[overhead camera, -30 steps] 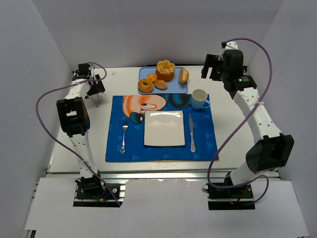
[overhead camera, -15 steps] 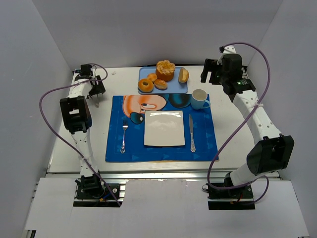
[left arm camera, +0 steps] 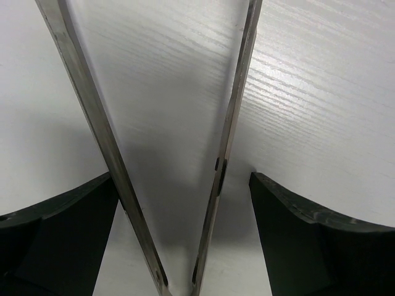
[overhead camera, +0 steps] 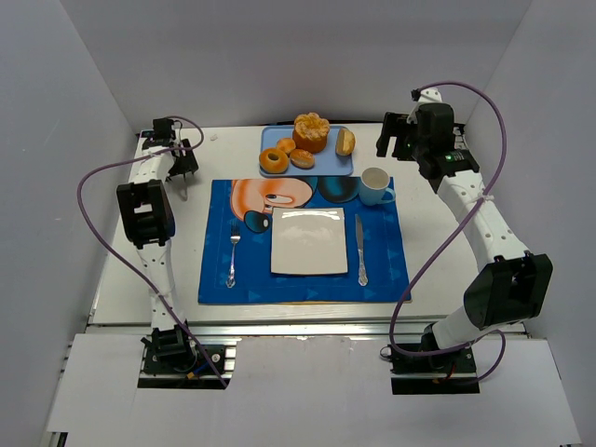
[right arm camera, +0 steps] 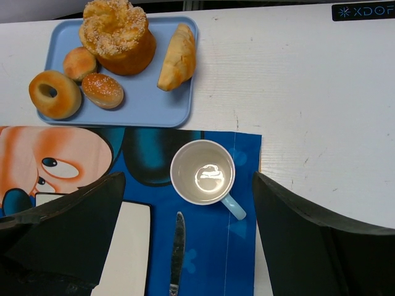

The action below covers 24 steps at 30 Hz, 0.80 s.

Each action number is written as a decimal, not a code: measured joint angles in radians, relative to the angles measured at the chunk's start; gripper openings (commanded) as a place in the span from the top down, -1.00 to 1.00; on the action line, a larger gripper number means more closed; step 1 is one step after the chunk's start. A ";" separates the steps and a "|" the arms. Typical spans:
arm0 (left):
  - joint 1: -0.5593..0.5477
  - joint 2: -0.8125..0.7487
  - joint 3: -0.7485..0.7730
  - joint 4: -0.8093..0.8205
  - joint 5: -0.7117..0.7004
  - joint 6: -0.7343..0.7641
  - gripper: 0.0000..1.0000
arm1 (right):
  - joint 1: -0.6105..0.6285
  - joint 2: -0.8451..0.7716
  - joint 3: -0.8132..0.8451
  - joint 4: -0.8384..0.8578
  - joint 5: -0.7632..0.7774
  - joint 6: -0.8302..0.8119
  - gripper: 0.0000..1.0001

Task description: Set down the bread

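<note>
Several breads lie on a light blue tray [overhead camera: 331, 168] at the back: a big sugared bun [overhead camera: 311, 130], a long roll [overhead camera: 345, 142], a doughnut [overhead camera: 273, 160] and small buns [overhead camera: 302, 157]. They also show in the right wrist view: bun [right arm camera: 119, 34], roll [right arm camera: 178, 55], doughnut [right arm camera: 55, 94]. A white square plate [overhead camera: 308, 240] sits empty on the blue placemat. My right gripper [overhead camera: 396, 130] is open and empty, high above the mug [right arm camera: 202, 171]. My left gripper [overhead camera: 182, 166] is at the back left, jaws wide, with metal tongs [left arm camera: 228, 142] between them over bare table.
On the placemat [overhead camera: 219, 279] a fork [overhead camera: 232, 251] lies left of the plate and a knife [overhead camera: 360, 247] right of it. The pale blue mug [overhead camera: 375, 184] stands at the mat's back right corner. White walls close in at the left, back and right.
The left arm has drawn slightly farther back and in. The right gripper has shifted slightly. The breads and the plate have not moved.
</note>
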 measured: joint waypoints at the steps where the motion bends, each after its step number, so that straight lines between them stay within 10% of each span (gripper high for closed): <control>1: 0.000 0.003 0.003 0.001 0.000 0.003 -0.90 | 0.000 0.000 0.000 0.000 0.000 0.000 -0.79; 6: 0.002 0.011 0.016 0.002 0.003 0.019 -0.85 | 0.000 0.000 -0.001 0.000 -0.008 0.000 -0.79; 13: 0.009 0.013 0.016 0.016 0.023 0.029 -0.30 | 0.000 0.000 -0.018 0.002 -0.014 0.005 -0.79; 24: 0.028 -0.042 -0.020 -0.007 -0.010 -0.017 -0.16 | 0.000 -0.010 -0.019 -0.002 -0.051 0.031 -0.79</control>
